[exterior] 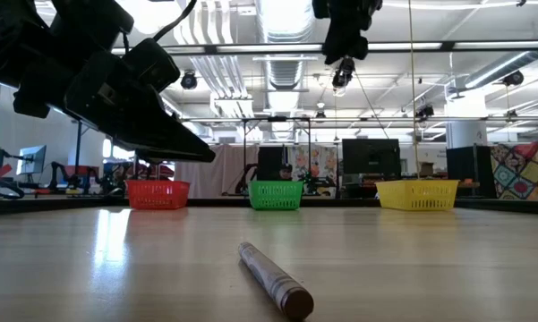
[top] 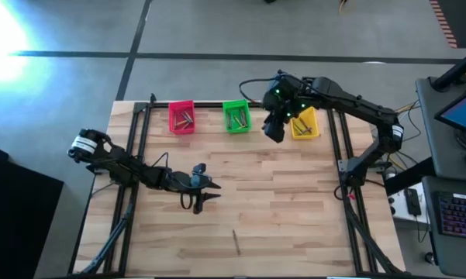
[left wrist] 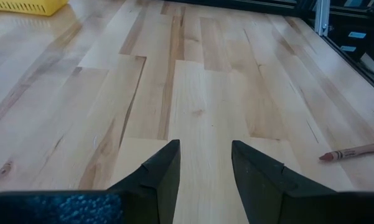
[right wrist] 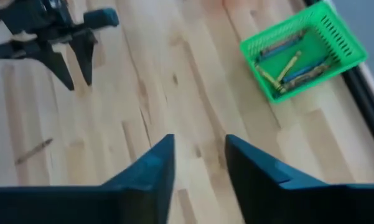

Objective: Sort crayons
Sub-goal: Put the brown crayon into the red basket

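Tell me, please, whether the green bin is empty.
Not empty: the green bin holds several crayons, seen in the right wrist view.

1 crayon [top: 236,241] lies alone far from 3 bins [top: 236,116].

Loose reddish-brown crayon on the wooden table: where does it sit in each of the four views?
High view: loose reddish-brown crayon lies alone on the bare wood, at the table's near edge.
Low view: closest thing to the camera, bottom centre.
Left wrist view: right edge, beyond the left gripper.
Right wrist view: faint sliver at left.
Shared landmark: left gripper, seen close to the crayon in every view.
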